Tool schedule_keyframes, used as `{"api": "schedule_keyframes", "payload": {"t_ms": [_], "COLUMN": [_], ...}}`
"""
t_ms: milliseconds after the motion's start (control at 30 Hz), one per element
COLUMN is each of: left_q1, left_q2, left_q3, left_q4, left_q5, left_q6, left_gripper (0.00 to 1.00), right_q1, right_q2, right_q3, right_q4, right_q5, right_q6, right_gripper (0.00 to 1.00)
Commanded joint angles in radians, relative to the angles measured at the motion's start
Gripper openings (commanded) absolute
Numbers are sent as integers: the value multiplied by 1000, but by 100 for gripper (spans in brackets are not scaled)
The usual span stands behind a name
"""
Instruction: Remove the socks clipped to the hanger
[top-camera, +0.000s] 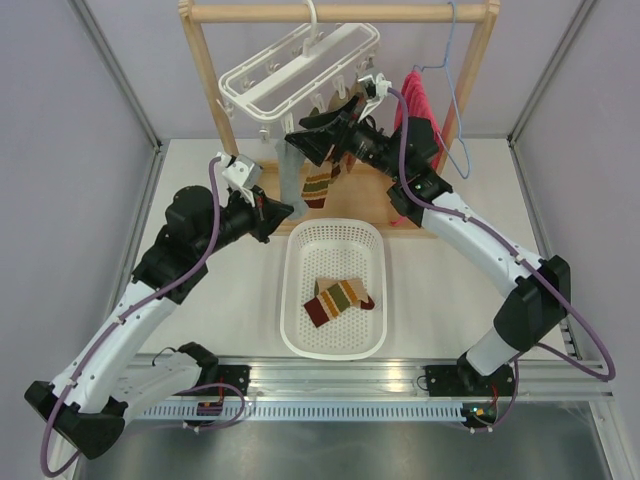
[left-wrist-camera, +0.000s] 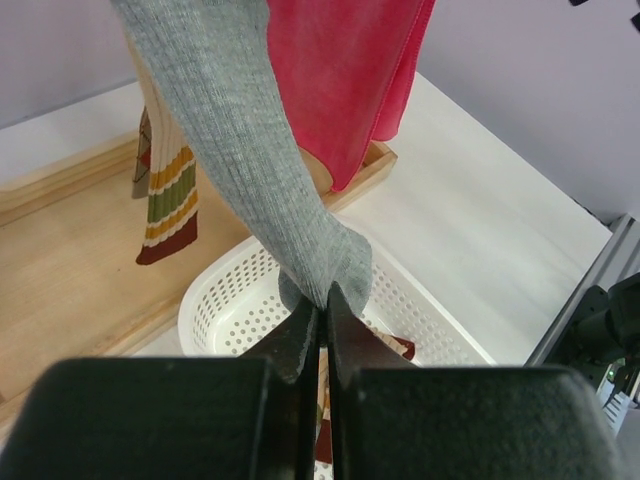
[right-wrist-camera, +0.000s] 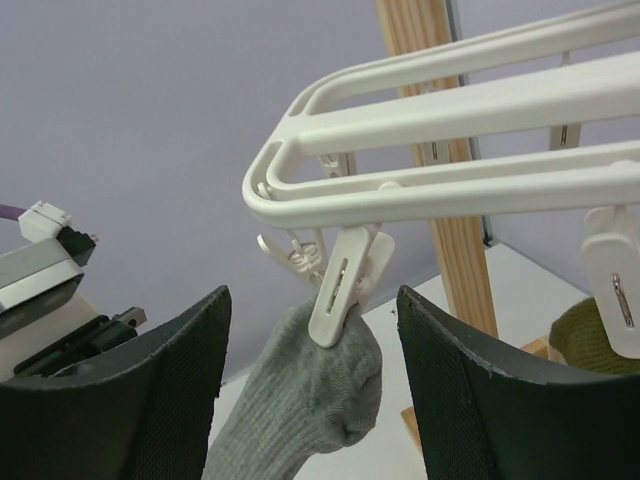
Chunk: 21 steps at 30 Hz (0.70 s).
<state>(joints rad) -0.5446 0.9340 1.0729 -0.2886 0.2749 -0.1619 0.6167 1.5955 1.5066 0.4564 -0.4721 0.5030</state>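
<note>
The white hanger (top-camera: 290, 75) hangs tilted from the wooden rail. A grey sock (top-camera: 291, 172) hangs from one of its clips (right-wrist-camera: 345, 285), stretched down and slightly toward the right. My left gripper (left-wrist-camera: 322, 295) is shut on the lower end of that grey sock (left-wrist-camera: 250, 170), just above the basket. My right gripper (right-wrist-camera: 312, 295) is open, with its fingers on either side of the clip and the sock's top (right-wrist-camera: 310, 400), touching neither. A striped sock (top-camera: 320, 187) still hangs from the hanger beside the grey one. One striped sock lies in the basket.
A white perforated basket (top-camera: 292, 290) sits in the middle of the table below the hanger. A pinkish-red towel (top-camera: 415, 100) on a blue wire hanger hangs at the right of the wooden rack (top-camera: 475, 60). An olive sock top (right-wrist-camera: 590, 345) is clipped at the right edge.
</note>
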Motion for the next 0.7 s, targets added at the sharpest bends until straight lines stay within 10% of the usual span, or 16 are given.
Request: {"api": "schedule_keyframes", "payload": {"t_ms": [0, 667], "left_q1": [8, 11], "left_q2": [-12, -15], "left_q3": [4, -8], "left_q4": [20, 51], "left_q5": [56, 155], "left_q6": [33, 19], "left_gripper": [2, 2], "right_q1": [-3, -25], "right_q2": [14, 129], "right_q3": [15, 95], "right_q4": [64, 183], "right_q5": [-43, -141], "right_q6": [25, 98], "right_gripper": [72, 78]}}
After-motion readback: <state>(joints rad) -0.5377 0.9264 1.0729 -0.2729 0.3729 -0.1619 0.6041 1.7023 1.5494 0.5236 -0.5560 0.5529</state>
